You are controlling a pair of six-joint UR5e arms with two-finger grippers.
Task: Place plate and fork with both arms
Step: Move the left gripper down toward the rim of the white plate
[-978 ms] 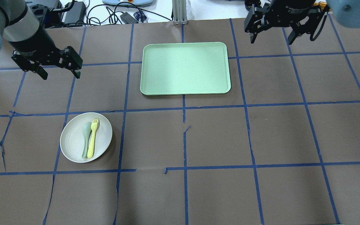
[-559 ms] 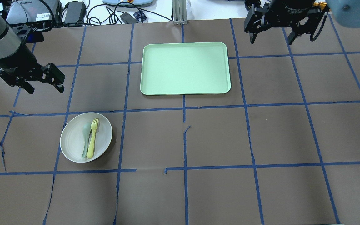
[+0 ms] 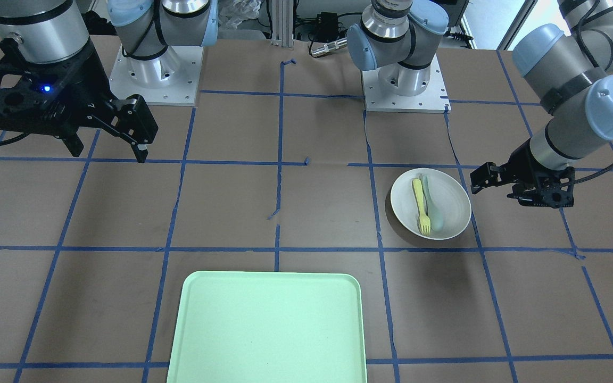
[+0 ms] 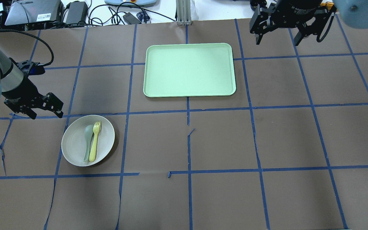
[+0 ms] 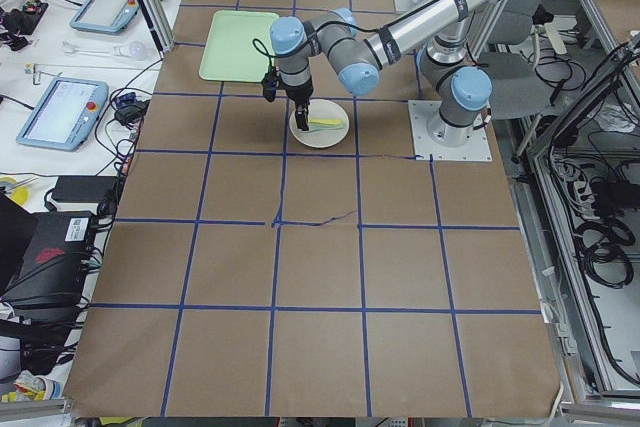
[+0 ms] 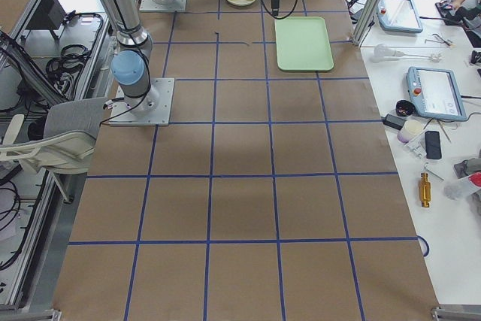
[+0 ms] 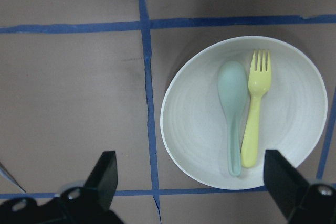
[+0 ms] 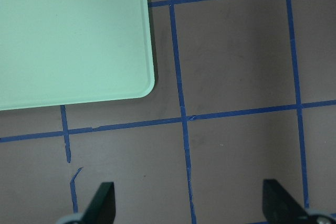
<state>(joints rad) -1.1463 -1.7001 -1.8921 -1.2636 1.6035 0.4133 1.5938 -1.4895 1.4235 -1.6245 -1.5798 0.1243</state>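
Left gripper (image 4: 47, 114): jaws spread wide, grasping nothing, poised just beside the plate (image 4: 73, 148). Right gripper (image 4: 277, 41): jaws likewise released, hanging near the far corner of the mint-green tray (image 4: 189, 68), well apart from the plate. By this evidence the task is barely begun. The round, shallow, off-white plate rests on the table, carrying the yellow fork (image 4: 94, 142) beside a grey-green spoon (image 4: 88, 140).
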